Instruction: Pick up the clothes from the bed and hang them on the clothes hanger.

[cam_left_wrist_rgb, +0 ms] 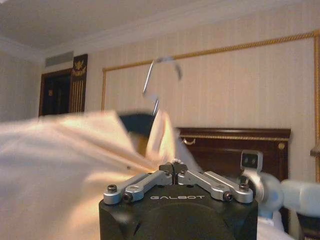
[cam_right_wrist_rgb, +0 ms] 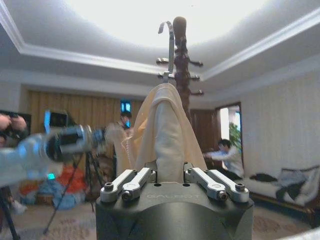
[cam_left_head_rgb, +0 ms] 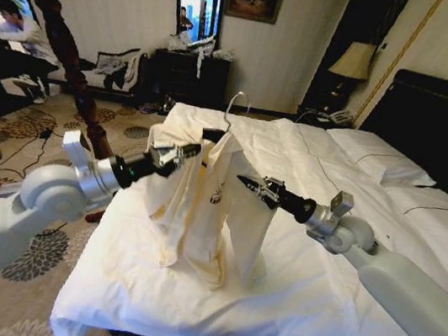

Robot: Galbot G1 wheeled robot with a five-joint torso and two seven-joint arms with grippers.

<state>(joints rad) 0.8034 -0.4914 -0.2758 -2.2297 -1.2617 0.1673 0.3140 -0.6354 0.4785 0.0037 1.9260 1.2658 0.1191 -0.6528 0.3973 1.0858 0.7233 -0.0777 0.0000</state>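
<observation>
The pale cream clothes (cam_left_head_rgb: 205, 203) hang draped over the clothes hanger, whose silver hook (cam_left_head_rgb: 235, 102) sticks up above the collar, held in the air over the bed (cam_left_head_rgb: 296, 303). My left gripper (cam_left_head_rgb: 189, 155) is shut on the garment's left shoulder; the left wrist view shows its fingertips (cam_left_wrist_rgb: 173, 167) pinched together at the cloth (cam_left_wrist_rgb: 60, 170), with the hook (cam_left_wrist_rgb: 159, 75) and a dark hanger arm (cam_left_wrist_rgb: 137, 123) just beyond. My right gripper (cam_left_head_rgb: 243, 181) is shut on the garment's right side; the cloth (cam_right_wrist_rgb: 167, 130) drapes between and over its fingers, below the hook (cam_right_wrist_rgb: 170, 47).
A dark wooden coat stand (cam_left_head_rgb: 61, 40) rises at the left beside the bed, also seen behind the garment (cam_right_wrist_rgb: 184, 65). White pillows (cam_left_head_rgb: 379, 158) and a black headboard (cam_left_head_rgb: 444, 126) lie at the right. A dresser (cam_left_head_rgb: 189, 76) stands against the far wall.
</observation>
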